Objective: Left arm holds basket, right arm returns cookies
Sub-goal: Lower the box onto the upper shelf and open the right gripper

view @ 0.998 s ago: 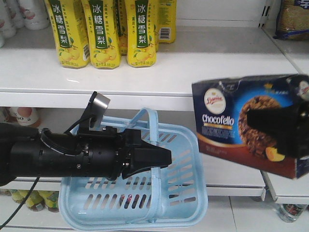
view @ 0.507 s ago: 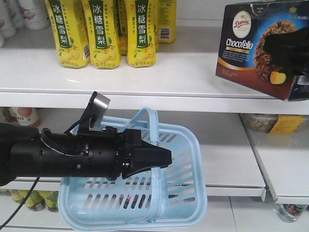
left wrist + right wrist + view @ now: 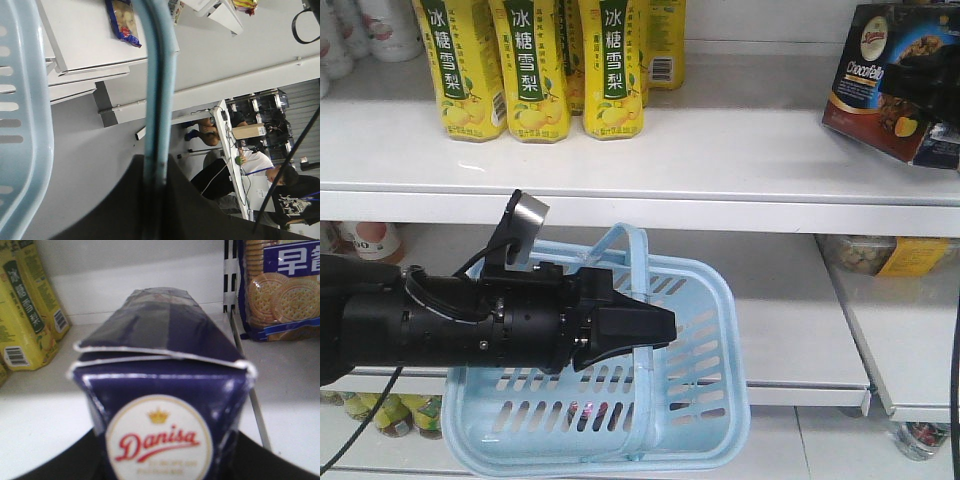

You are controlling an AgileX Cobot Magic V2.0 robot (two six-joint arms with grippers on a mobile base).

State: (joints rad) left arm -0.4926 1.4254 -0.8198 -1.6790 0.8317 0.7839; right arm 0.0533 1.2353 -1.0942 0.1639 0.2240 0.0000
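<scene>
Our right gripper (image 3: pixel 932 88) clamps the cookies (image 3: pixel 880 80), tilted above the upper shelf (image 3: pixel 720 150); released crooked, they may topple. Our left gripper (image 3: pixel 645 328) pinches the basket (image 3: pixel 650 420) handle.

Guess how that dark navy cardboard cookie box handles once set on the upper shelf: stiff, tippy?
The dark navy cardboard cookie box looks fairly stiff but crushable: its top flap gapes slightly. Tall and narrow, held tilted in the right hand, it could tip if released at that angle. Its glossy surface may slip.
</scene>
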